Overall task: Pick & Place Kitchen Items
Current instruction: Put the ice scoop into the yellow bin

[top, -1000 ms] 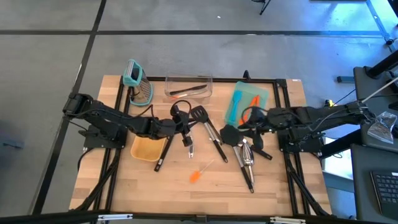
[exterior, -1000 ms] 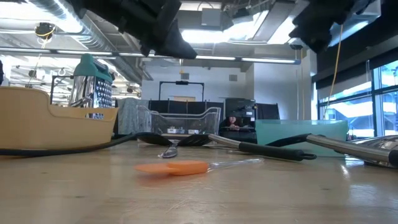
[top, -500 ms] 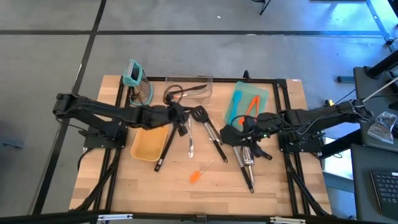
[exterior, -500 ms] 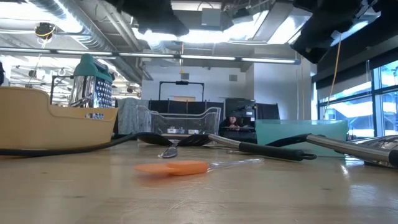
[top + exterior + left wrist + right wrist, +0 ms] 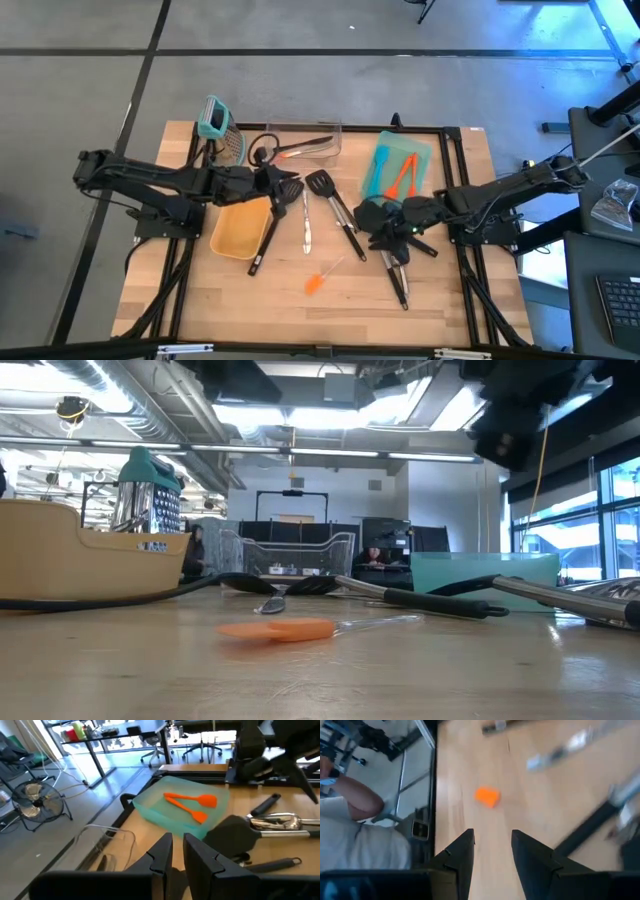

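the left gripper (image 5: 275, 184) has pulled back toward the clear bin (image 5: 322, 131), jaws nearly together on nothing. the right gripper (image 5: 378, 226) has swung over the black turners (image 5: 372, 215), jaws apart, so it looks ready to pick one.

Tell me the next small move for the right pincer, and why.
Probably lower the right pincer toward the black handle beside it: the pincer hangs open and empty over the table, that handle is nearest, and the orange spatula lies farther ahead. The left pincer is high over the table, short of the clear bin.
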Robot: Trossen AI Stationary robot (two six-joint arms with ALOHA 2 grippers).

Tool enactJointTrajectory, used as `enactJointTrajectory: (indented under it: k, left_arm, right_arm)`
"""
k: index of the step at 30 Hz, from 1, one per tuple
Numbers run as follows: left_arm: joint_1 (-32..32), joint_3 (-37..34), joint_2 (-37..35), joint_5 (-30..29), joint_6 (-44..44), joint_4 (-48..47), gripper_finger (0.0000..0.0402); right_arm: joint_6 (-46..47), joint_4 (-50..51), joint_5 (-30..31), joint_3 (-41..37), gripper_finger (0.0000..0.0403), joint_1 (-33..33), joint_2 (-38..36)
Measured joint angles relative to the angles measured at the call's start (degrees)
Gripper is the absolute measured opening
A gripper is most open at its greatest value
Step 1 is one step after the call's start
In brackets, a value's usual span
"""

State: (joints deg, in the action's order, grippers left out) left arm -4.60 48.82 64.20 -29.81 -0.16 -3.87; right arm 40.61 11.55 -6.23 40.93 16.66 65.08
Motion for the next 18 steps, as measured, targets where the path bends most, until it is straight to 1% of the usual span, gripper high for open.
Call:
enactJointTrajectory:
  k: [2,4,8,10,12,13,16,18]
  left_arm:
    - [-0.45,0.0,0.0,0.11,0.0,-0.83,0.0041]
    - [-0.79,0.0,0.02,0.0,0.03,-1.94,0.0041]
    - [-1.05,0.0,0.02,-0.04,0.07,-3.07,0.0041]
    - [-1.05,0.0,0.02,-0.04,0.01,-2.94,0.0041]
    - [-1.05,0.0,0.02,-0.06,0.0,-2.88,0.0041]
    - [-1.05,0.0,0.02,-0.06,-0.02,-2.71,0.0041]
    - [-1.05,0.0,0.02,-0.06,-0.07,-2.31,0.0041]
    - [-1.05,0.0,0.02,-0.06,-0.09,-2.33,0.0041]
  right_arm:
    - [4.85,1.75,-1.54,0.0,0.0135,2.07,1.96]
    - [11.19,5.3,-4.91,-0.02,0.0135,4.5,3.8]
    - [27.93,14.25,-13.68,-0.07,0.0135,9.79,6.5]
    - [36.32,16.62,-16.22,-0.09,0.0135,12.54,7.1]
    - [42.18,17.05,-16.25,-0.09,0.0135,14.92,7.3]
    - [44.03,16.94,-15.36,-0.09,0.0135,15.85,7.28]
    - [47.82,17.02,-9.42,-0.09,0.0135,17.54,7.28]
    - [48.38,17.0,-4.72,-0.09,0.0135,18.08,7.28]
